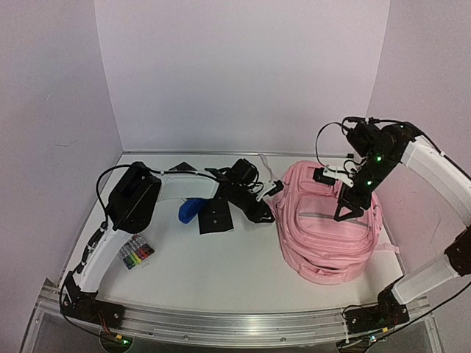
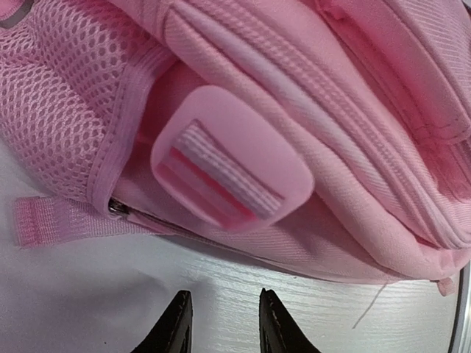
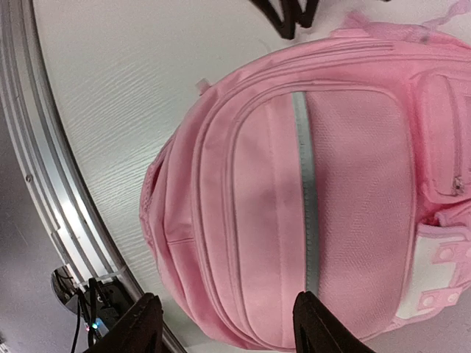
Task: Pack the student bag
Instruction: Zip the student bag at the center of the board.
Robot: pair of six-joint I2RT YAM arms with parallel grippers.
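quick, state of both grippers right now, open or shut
left gripper: open with a narrow gap, holding nothing, beside the student bag.
right gripper: open wide, holding nothing, over the student bag.

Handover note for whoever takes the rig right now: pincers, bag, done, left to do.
Left pincer: narrowly open, empty, low over the table beside the large soft pink fabric backpack, facing its pink strap buckle.
Right pincer: wide open, empty, hovering above the backpack's front.
Backpack lies right of centre; no open pocket in view.
Loose on the table to its left: pack of coloured markers, small blue object, flat black square item.
Done: nothing visibly packed. Left: open a pocket, load loose items, close.
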